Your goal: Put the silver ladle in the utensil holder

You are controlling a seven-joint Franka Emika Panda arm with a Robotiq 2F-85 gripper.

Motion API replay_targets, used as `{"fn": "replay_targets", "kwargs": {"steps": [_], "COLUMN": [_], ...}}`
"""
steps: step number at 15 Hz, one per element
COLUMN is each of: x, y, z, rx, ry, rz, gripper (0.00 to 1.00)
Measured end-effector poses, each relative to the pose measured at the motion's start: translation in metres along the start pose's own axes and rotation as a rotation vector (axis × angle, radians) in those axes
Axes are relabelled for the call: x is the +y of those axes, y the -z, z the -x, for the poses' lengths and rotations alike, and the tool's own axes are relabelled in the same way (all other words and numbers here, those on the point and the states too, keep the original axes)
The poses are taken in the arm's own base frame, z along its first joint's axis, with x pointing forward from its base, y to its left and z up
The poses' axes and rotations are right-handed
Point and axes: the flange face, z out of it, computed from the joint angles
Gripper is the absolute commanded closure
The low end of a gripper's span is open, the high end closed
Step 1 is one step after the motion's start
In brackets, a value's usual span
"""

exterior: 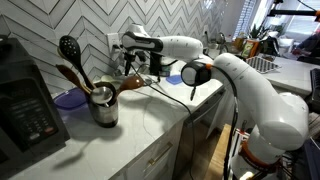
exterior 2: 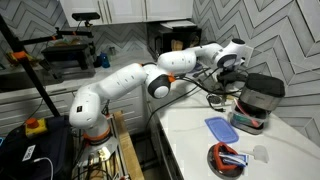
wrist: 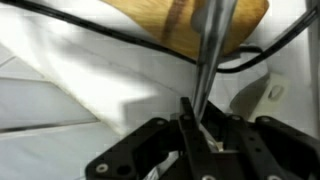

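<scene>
In the wrist view my gripper [wrist: 200, 118] is shut on the slim grey handle of the silver ladle [wrist: 212, 50]. The handle runs up from the jaws past a brown wooden spoon [wrist: 190, 20]; the ladle's bowl is out of view. In an exterior view the gripper [exterior: 132, 62] hangs near the tiled wall, just beyond the utensil holder [exterior: 103, 108]. This is a short steel cup with a black slotted spoon [exterior: 68, 47] and wooden spoons [exterior: 72, 75] sticking out of it. The gripper also shows in an exterior view [exterior 2: 229, 68].
A large black appliance [exterior: 25, 105] stands beside the holder on the white counter [exterior: 150, 115]. A blue flat item [exterior 2: 222, 128] and a dark round dish with a small red item on it lie on the counter. Black cables [wrist: 120, 30] trail across it. A wall outlet [exterior: 113, 42] is behind the gripper.
</scene>
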Motion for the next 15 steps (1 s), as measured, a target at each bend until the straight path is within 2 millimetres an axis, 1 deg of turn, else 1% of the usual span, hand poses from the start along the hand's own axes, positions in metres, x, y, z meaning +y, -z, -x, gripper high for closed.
{"fn": "replay_targets", "kwargs": {"steps": [3,4,6,8,13,15], "x": [-0.002,-0.004,-0.005,-0.003,0.005,0.009], "y": [0.042,0.054,0.072,0.081,0.094,0.109], "z": [-0.012,-0.012,-0.007,0.005,0.037,0.045], "rx": [0.016,-0.009,-0.087,-0.171,-0.325,-0.338], "ry": [0.017,0.022,0.017,-0.008,-0.076,-0.093], "rz": [0.050,0.060,0.079,0.084,0.084,0.092], "gripper": [0.96,0.96,0.96,0.96,0.96,0.96]}}
